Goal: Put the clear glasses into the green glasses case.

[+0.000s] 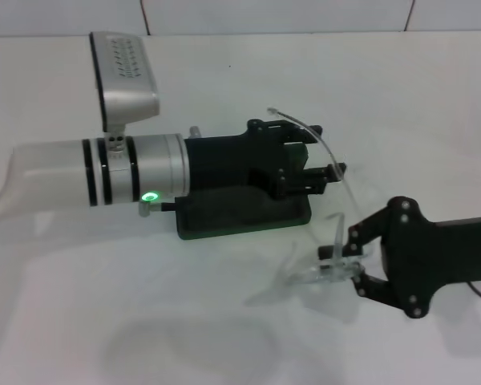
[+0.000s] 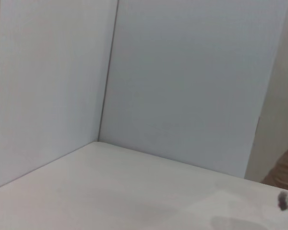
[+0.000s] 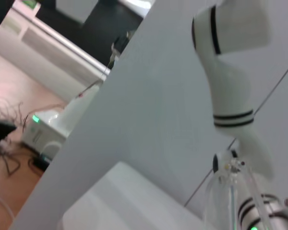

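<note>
Clear glasses (image 1: 325,269) pinched by right gripper (image 1: 346,265) fingers, lower right. Left gripper (image 1: 325,175) over green glasses case (image 1: 240,215) at centre (fingers open). Risk: thin arm snagged on left gripper, glasses dropped.

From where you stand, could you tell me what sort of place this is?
Probably a robot test cell: a bare white table walled by plain white panels, with cables on the floor beyond.
</note>
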`<state>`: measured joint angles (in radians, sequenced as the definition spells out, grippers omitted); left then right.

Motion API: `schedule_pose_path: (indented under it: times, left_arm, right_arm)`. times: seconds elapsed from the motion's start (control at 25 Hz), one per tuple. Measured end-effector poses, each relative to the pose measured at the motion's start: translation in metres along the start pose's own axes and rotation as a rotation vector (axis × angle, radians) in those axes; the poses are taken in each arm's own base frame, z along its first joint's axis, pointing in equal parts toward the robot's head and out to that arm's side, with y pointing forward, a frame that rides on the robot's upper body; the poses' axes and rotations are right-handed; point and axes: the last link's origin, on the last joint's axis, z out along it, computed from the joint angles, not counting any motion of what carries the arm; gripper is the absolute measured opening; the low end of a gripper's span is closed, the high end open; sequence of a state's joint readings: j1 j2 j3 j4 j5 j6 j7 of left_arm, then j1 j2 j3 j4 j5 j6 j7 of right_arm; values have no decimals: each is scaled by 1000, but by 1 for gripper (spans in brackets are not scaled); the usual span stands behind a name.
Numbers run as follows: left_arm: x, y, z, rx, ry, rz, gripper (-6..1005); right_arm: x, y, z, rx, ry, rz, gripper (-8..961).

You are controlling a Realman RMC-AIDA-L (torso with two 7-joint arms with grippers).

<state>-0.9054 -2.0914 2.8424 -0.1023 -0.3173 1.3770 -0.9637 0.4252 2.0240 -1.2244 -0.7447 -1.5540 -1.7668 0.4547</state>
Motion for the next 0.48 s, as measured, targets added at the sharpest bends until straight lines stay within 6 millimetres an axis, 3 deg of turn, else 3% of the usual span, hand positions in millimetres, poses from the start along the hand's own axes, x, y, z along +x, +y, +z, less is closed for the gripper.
schedule_pose_path:
  times: [0.28, 0.48]
  left_arm:
    - [3, 8, 9, -22, 35, 55, 710]
    - [5, 7, 6, 20, 105, 74, 710]
  right_arm:
    - [4, -8, 29, -41, -95, 120, 116]
    - [10, -7, 34, -44, -91, 223, 116]
